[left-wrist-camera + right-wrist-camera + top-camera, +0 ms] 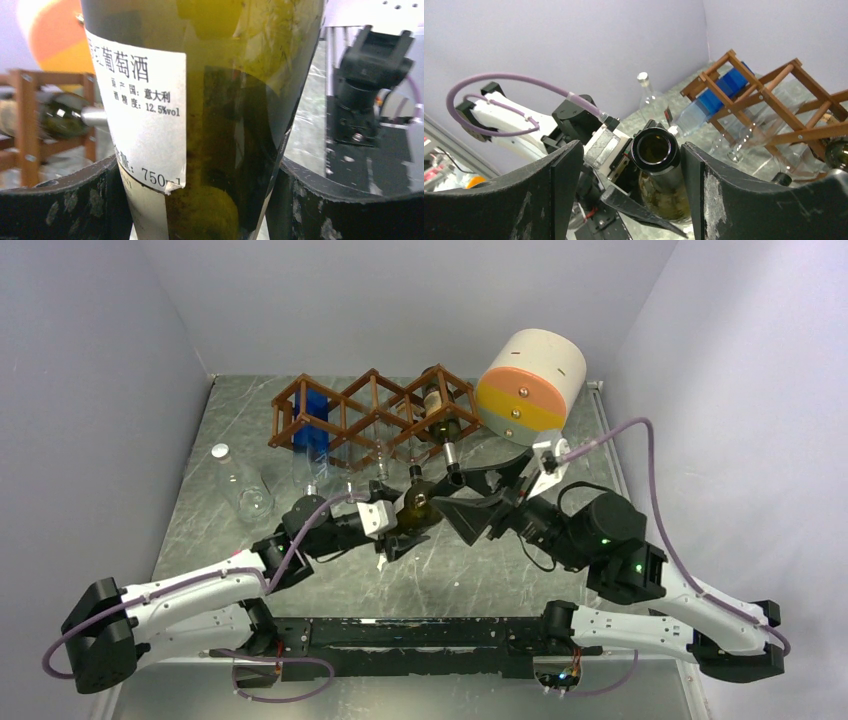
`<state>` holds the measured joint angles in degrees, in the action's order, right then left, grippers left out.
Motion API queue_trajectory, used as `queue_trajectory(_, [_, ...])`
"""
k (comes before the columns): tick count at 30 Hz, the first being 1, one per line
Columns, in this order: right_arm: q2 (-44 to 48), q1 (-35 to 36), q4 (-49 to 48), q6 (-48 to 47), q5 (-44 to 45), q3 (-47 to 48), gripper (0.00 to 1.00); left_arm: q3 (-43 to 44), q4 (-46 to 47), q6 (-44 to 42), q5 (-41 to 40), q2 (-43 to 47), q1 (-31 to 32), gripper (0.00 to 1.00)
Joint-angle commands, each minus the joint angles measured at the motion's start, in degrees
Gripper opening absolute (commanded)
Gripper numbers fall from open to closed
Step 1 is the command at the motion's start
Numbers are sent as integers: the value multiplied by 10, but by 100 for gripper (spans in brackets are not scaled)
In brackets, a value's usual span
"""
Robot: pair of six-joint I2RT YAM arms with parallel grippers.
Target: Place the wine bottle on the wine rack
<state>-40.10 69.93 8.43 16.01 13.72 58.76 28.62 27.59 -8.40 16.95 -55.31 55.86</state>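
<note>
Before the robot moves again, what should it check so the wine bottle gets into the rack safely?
1. Left gripper holds the wine bottle: ok, clamped on both sides of the glass.
2. Right gripper off the neck: ok, jaws open, gaps both sides.
3. Bottle in a cell of the wine rack: not ok, held out in front.
4. Free cell: cannot tell; a dark bottle fills the right end, clear glass elsewhere.
5. Cylinder out of the path: ok, it sits past the rack's right end.

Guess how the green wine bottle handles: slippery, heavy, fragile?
Wine bottle looks like smooth glass: probably slippery and breakable in the left gripper. Uncorked mouth, see-through body: likely empty, light. Round: may roll if laid down.
</note>
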Motion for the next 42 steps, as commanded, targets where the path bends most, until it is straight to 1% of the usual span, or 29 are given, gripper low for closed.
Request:
queue_trajectory(1, [9,1,23,14,0,31,75,97,26,-97,-50,-8,-17,7])
queue_trajectory(4, [9,1,22,27,48,45,75,135,3,-137,-51,-28,-45,7])
queue_trajectory(7, [-4,1,53,42,110,74,75,154,24,-132,-23,-39,-98,7])
queue_trajectory(9, [-15,1,76,41,112,96,74,167,32,-126,-1,-45,-127,7])
queue_trajectory(13, [-32,1,101,43,101,124,74,206,28,-148,-2,-68,-159,7])
queue_trajectory(17, [-45,1,118,46,118,146,74,262,-10,-178,18,-99,-201,7])
queue_trajectory(19, [-52,1,128,47,126,158,74,283,-23,-207,31,-113,-215,7])
queue_trajectory(21, [-61,2,138,30,103,172,74,299,-42,-268,46,-125,-226,7])
queue_trajectory(24, [-88,1,182,15,68,215,72,326,-93,-353,32,-146,-231,7])
queue_trajectory(26, [-111,1,219,15,74,244,72,334,-126,-419,21,-149,-232,7])
queue_trajectory(31, [-155,1,261,12,99,282,72,297,-114,-593,25,-131,-232,7])
queue_trajectory(35, [-189,1,298,9,147,307,72,294,-103,-671,27,-122,-232,7])
queue_trajectory(39, [-218,2,333,6,213,299,74,283,-116,-766,38,-106,-228,7])
queue_trajectory(41, [-228,1,344,12,244,288,76,287,-121,-781,35,-100,-223,7])
queue_trajectory(42, [-233,1,349,18,257,285,76,295,-147,-792,41,-97,-222,7])
